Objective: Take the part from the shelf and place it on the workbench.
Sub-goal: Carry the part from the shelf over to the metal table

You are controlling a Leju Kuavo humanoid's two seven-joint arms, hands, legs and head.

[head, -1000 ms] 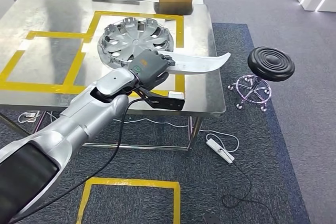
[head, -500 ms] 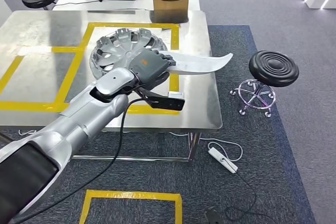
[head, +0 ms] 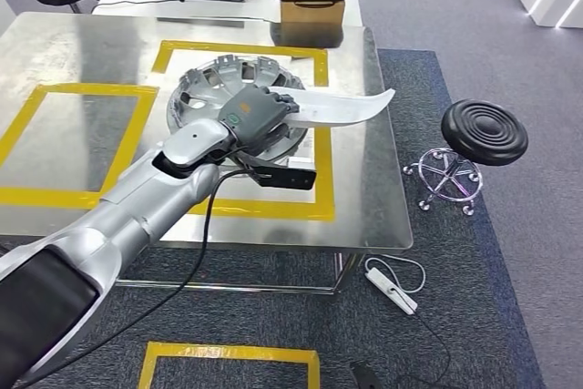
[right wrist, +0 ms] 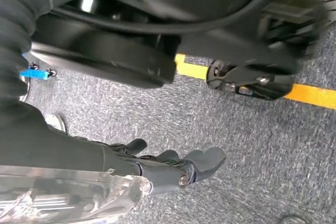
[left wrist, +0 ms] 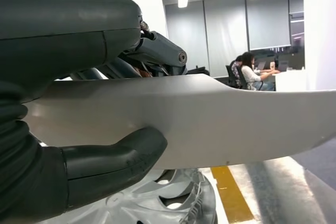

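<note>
Looks like a light, stiff, slick plastic trim part (head: 343, 107), long and curved, clamped at its left end by the left hand (head: 256, 116) above the workbench (head: 371, 198) and wheel cover (head: 206, 88), probably tippy held so off-centre; right hand (right wrist: 174, 166) hanging loose, holding nothing.

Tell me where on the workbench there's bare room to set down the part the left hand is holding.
Bare steel lies inside the left yellow tape rectangle and along the workbench edge right of the tape. It is crowded where the wheel cover fills the middle square, under the left hand and the curved part.
</note>
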